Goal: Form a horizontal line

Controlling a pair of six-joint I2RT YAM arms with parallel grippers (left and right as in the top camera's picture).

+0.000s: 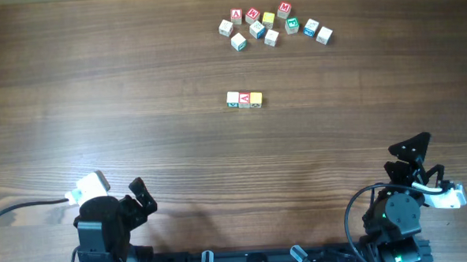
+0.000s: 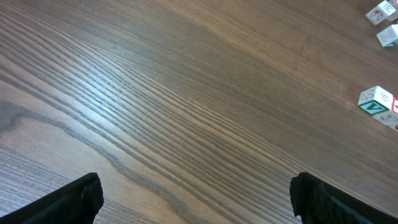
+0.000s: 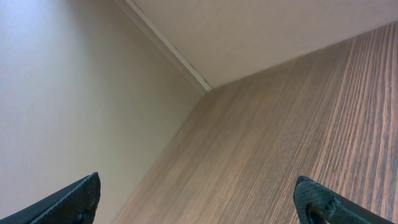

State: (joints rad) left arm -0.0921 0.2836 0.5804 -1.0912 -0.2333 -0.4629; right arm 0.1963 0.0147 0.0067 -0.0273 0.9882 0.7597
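Three small letter cubes sit side by side, touching, in a horizontal row at the table's middle: a pale cube with green marks (image 1: 233, 99) on the left, a pale cube with a red letter (image 1: 245, 99) in the middle, a yellow cube (image 1: 256, 99) on the right. The green-marked cube also shows at the right edge of the left wrist view (image 2: 376, 101). My left gripper (image 1: 138, 193) is open and empty at the near left. My right gripper (image 1: 412, 151) is open and empty at the near right. Both are far from the row.
A loose cluster of several more letter cubes (image 1: 270, 25) lies at the table's far side, right of centre. The right wrist view shows the wooden table's edge (image 3: 205, 87) and pale walls beyond it.
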